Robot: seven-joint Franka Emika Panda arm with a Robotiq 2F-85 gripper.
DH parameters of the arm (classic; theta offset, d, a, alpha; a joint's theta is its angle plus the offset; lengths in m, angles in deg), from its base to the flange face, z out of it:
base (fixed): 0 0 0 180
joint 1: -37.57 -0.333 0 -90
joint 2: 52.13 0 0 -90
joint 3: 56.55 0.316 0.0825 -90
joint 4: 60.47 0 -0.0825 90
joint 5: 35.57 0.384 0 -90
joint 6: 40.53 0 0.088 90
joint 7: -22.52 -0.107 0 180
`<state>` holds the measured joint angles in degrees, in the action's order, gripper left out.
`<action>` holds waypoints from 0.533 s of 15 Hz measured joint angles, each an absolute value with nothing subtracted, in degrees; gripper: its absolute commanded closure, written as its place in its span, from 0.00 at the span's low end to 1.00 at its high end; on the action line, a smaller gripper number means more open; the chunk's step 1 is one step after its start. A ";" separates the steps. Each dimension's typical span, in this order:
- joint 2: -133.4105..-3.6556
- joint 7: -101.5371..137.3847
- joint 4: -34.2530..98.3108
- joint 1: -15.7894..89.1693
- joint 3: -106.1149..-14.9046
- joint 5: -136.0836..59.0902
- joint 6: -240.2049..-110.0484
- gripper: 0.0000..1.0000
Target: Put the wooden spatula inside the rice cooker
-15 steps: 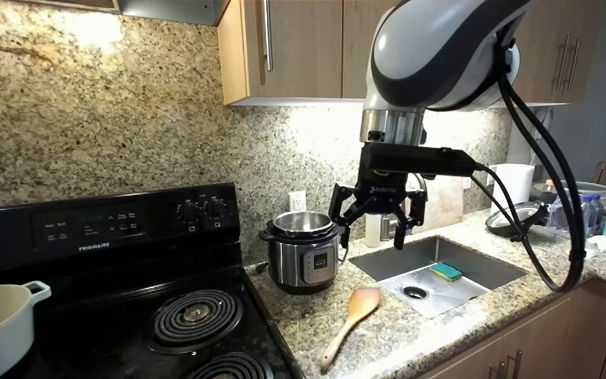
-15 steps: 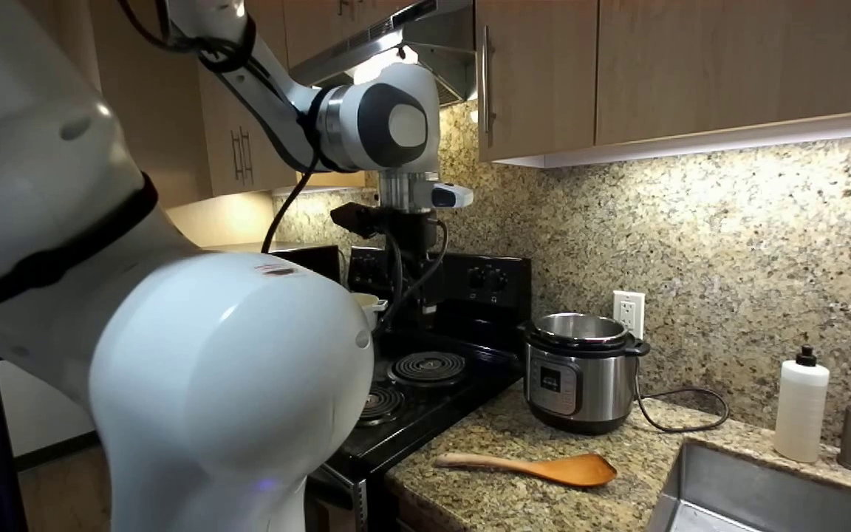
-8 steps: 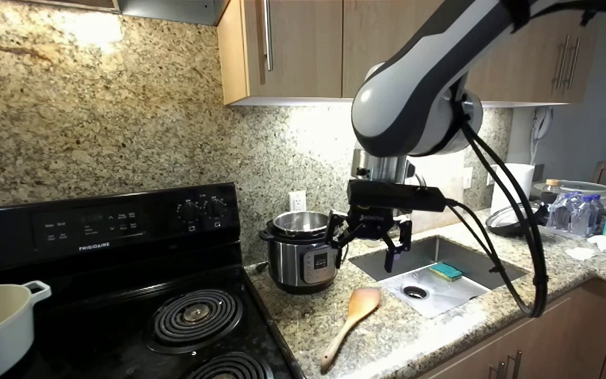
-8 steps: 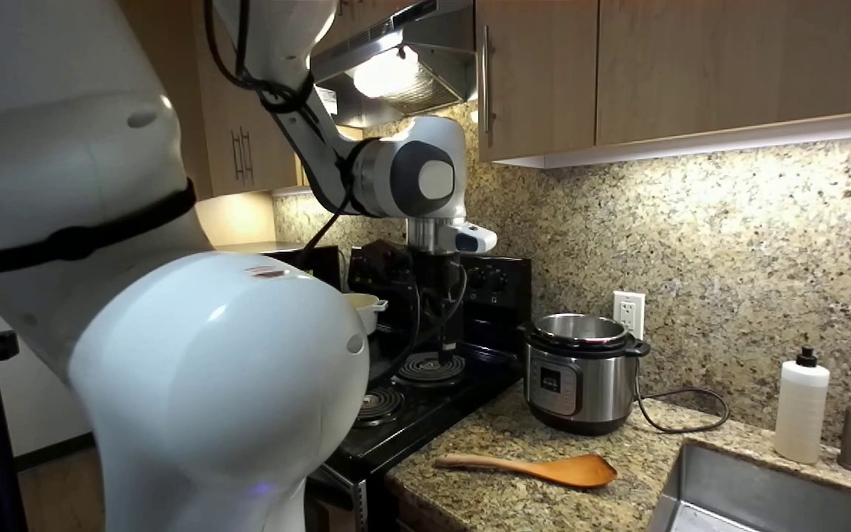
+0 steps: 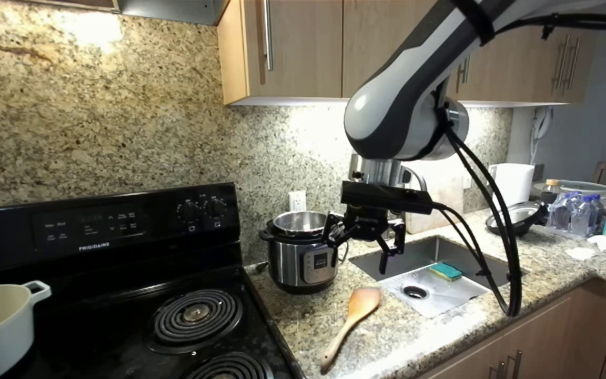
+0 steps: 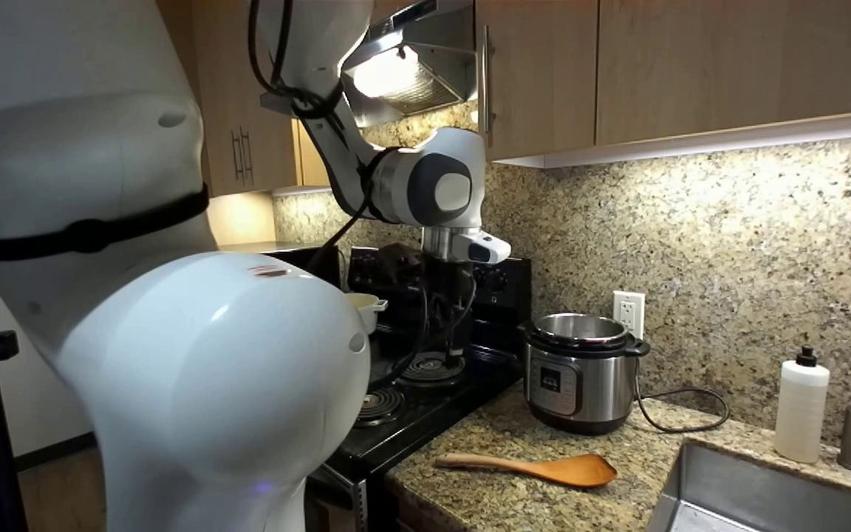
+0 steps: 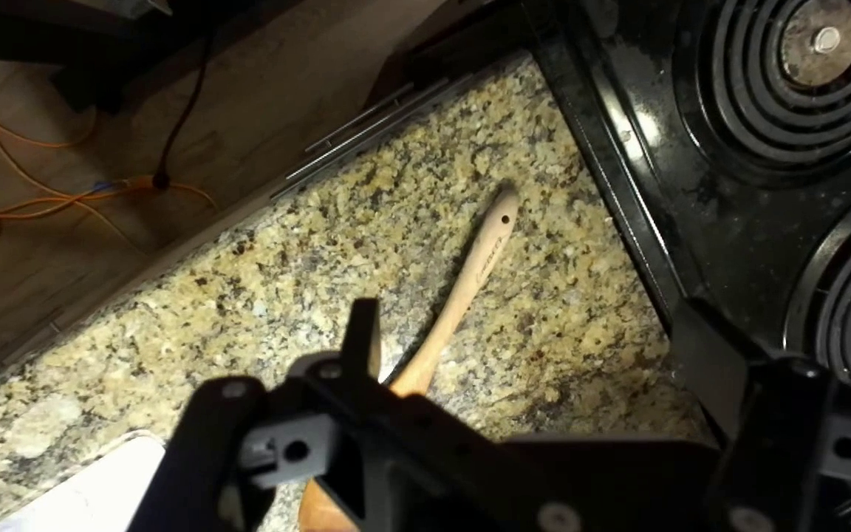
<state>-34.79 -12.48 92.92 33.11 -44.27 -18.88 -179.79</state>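
"How's the black, two-fingered pincer (image 5: pixel 358 262)?"

"It's spread wide, with just air in between."

"Where's the light-brown wooden spatula (image 5: pixel 353 317) with the wide head?"

"Lower down, on the speckled stone counter (image 5: pixel 390 339), near the round, silver-and-black metal rice cooker (image 5: pixel 292 263)."

In both exterior views I have stove (image 5: pixel 98 316) left, sink (image 5: pixel 437 296) right | rice cooker (image 5: pixel 287 260) on counter (image 5: pixel 303 318) between them, outlet (image 5: pixel 298 200) behind | wooden spatula (image 6: pixel 544 470) on counter before rice cooker | pot (image 5: pixel 8 337) on stove | sponge (image 5: pixel 446 271) in sink | my gripper (image 5: pixel 359 267) over counter
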 measured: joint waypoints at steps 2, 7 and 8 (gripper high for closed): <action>-34.78 -15.06 93.26 33.68 -44.18 -20.44 -180.84 0.00; -36.23 -19.65 95.32 33.90 -44.20 -21.16 -182.66 0.00; -36.90 -20.20 95.79 33.77 -44.20 -20.99 -183.50 0.00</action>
